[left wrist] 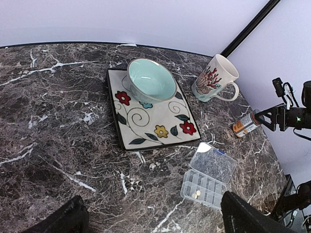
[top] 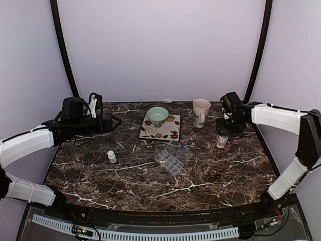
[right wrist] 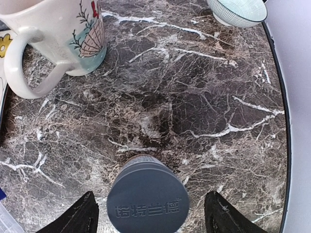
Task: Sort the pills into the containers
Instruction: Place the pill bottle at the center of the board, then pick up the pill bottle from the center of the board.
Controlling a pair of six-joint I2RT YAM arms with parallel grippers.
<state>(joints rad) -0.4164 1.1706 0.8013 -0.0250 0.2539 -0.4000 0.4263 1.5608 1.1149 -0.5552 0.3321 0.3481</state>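
The clear pill box (top: pixel 169 161) lies mid-table with its lid (left wrist: pixel 214 160) flipped open. Two whitish pills (left wrist: pixel 196 193) rest in one of its containers (left wrist: pixel 205 187); in the top view they are a pale speck. My right gripper (right wrist: pixel 151 216) is open and straddles the grey cap of the orange bottle (right wrist: pixel 147 201), with a gap on each side of the cap. That bottle (top: pixel 221 140) stands upright at the right, below the mug. My left gripper (top: pixel 117 122) hovers open at the back left with nothing between its fingers (left wrist: pixel 73 218).
A tiny white bottle (top: pixel 112 157) stands left of the pill box. At the back, a pale green bowl (top: pixel 157 115) sits on a flowered plate (top: pixel 163 132), with a mug (top: pixel 201 111) to its right. The table's right edge (right wrist: pixel 284 145) runs close to the orange bottle.
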